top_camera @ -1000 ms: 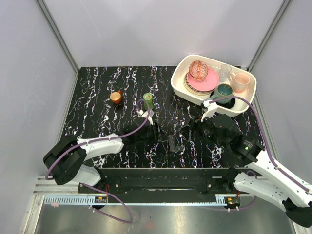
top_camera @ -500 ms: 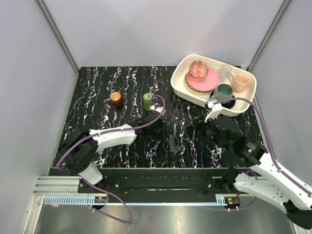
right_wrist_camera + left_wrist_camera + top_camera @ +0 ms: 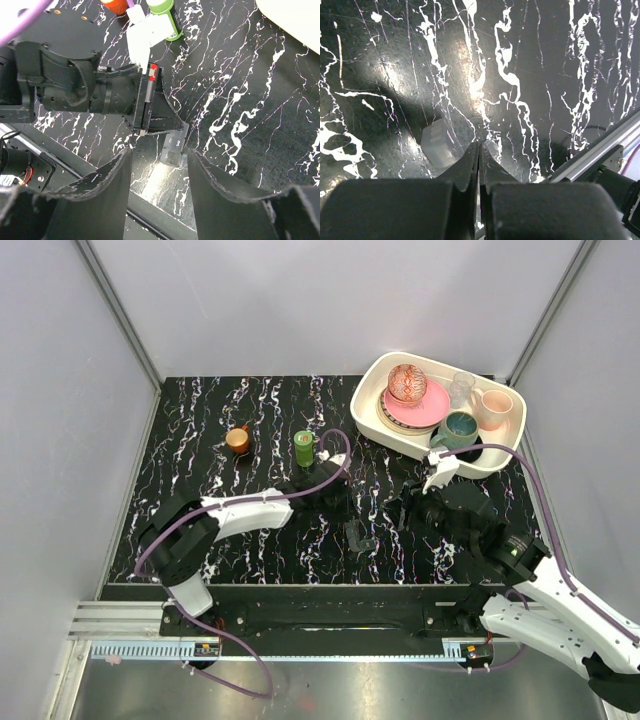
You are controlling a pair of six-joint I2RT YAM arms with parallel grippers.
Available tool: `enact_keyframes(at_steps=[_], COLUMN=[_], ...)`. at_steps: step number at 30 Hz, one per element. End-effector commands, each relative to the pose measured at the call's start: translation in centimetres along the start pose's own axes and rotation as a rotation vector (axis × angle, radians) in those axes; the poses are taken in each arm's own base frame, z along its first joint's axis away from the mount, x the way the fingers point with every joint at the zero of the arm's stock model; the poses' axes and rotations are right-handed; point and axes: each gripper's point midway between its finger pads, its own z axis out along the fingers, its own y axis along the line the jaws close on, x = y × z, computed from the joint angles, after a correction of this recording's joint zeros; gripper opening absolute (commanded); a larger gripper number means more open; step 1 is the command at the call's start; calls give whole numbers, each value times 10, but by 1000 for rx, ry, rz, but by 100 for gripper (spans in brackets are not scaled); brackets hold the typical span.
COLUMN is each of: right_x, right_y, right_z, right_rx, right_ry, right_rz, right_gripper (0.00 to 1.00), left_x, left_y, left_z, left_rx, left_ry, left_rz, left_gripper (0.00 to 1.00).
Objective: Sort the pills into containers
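Observation:
The containers are one small translucent dark pill box (image 3: 360,537) lying on the black marbled table near the front edge. My left gripper (image 3: 345,515) is shut, and its tips touch the far end of the pill box (image 3: 437,145). Nothing shows between its pressed fingers (image 3: 470,160). My right gripper (image 3: 159,167) hovers open just right of the pill box (image 3: 175,145), which lies ahead between its two fingers. The right wrist view also has the left gripper (image 3: 182,127) meeting the box. No pills are in view.
A green bottle (image 3: 303,448) and a small orange cup (image 3: 238,439) stand behind the left arm. A white tray (image 3: 372,425) of dishes sits at the back right. The metal front rail (image 3: 600,155) runs just in front of the pill box.
My left gripper has shut and swung right and forward until its tips reached the pill box. The right gripper's fingers have drawn somewhat closer together.

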Motion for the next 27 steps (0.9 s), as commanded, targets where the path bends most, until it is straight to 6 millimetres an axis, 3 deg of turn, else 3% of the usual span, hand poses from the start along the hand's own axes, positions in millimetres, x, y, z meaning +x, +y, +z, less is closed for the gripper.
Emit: enact_keyframes(at_steps=[1,6,16,22,27], right_x=[-7,-6,-3,-2,-2], right_y=[-5,-7,-6,-6,-7], right_z=[-2,0,5,5,6], right_rx=[23,30,35,34,38], right_ry=[-37,-34,-16,-15,-14], right_rz=[-6,-9,-9,-11,-11], right_gripper=[53,52,51,51,51], left_x=[-4,4,12,33,29], left_y=[-12,-6,5,21,22], left_z=[11,16,-1,-9,-21], left_rx=[31,14,51,80,88], left_ry=[13,39,-14,-22,-61], left_rz=[12,12,-1,-45,-56], left_gripper=[0,0,0,0,0])
